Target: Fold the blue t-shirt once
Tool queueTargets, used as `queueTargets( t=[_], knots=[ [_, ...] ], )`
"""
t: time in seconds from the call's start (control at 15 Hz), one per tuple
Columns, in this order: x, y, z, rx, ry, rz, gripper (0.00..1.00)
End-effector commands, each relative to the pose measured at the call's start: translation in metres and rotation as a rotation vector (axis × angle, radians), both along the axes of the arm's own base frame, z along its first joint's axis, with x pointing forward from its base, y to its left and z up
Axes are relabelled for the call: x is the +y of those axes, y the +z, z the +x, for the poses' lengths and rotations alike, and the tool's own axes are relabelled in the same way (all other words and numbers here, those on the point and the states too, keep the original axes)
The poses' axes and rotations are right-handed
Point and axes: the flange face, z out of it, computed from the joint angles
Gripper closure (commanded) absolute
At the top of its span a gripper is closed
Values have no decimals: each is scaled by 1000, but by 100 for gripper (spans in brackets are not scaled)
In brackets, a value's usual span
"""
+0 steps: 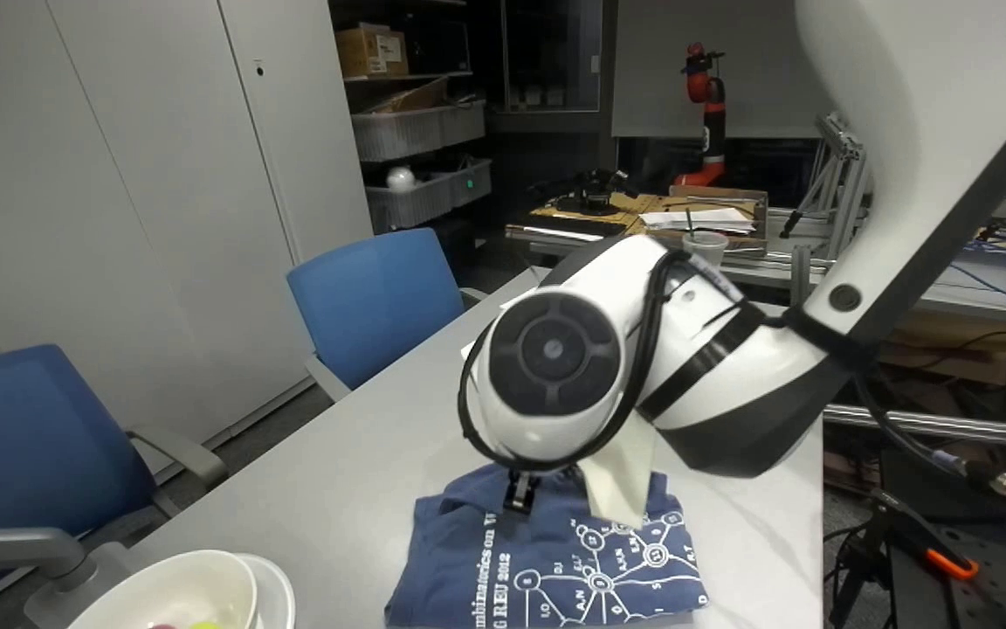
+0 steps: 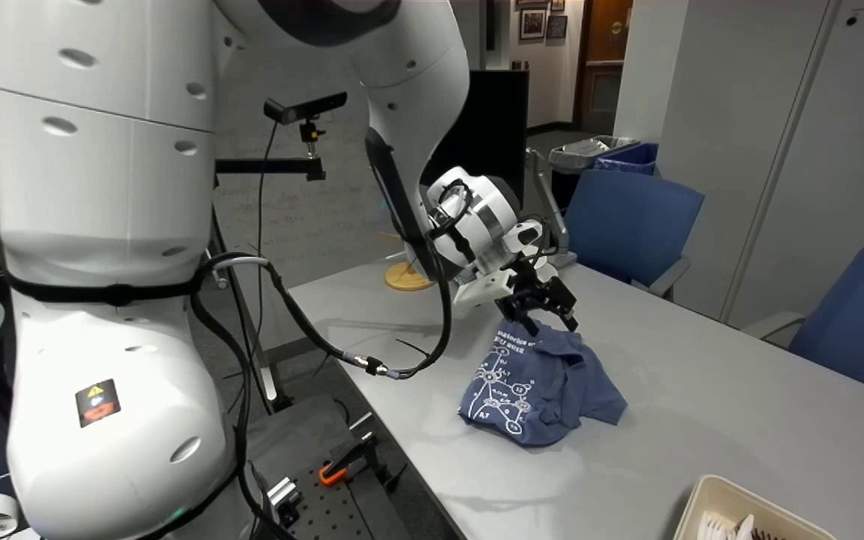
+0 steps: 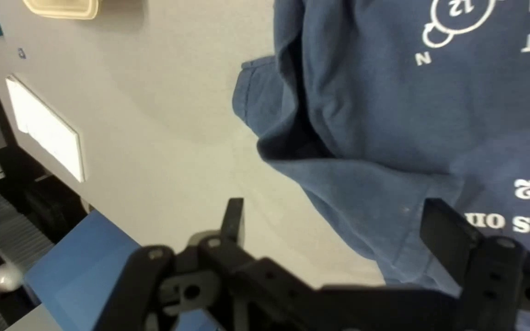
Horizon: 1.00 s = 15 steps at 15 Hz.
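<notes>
Blue t-shirt (image 3: 398,124) lies partly hidden behind fingers (image 3: 446,241).

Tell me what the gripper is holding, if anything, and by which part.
Nothing: the gripper is open, and the blue t-shirt lies rumpled on the table.

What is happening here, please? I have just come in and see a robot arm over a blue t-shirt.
A robot arm reaches over the blue t-shirt, which lies rumpled on the table with its white print showing. The arm's jaws stand open and grip nothing; in the wrist view, one side appears against the cloth, the other against the table. The job is to fold the shirt once, but whether the fold is finished, I cannot tell.
</notes>
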Motion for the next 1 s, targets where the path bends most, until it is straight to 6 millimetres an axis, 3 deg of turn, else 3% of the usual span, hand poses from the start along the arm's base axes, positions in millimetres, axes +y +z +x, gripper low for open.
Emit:
queueTargets(
  t=[0.0, 0.2, 0.53, 0.73, 0.8, 0.93],
  knots=[
    [-17, 57, -45, 62, 45, 165, 4],
    [-27, 72, -76, 108, 68, 295, 4],
    [-19, 69, -118, 159, 90, 463, 6],
    [-11, 97, -139, 181, 69, 514, 1],
    [-10, 70, -119, 190, 62, 497, 4],
    [-6, 86, -128, 184, 64, 511, 1]
  ],
)
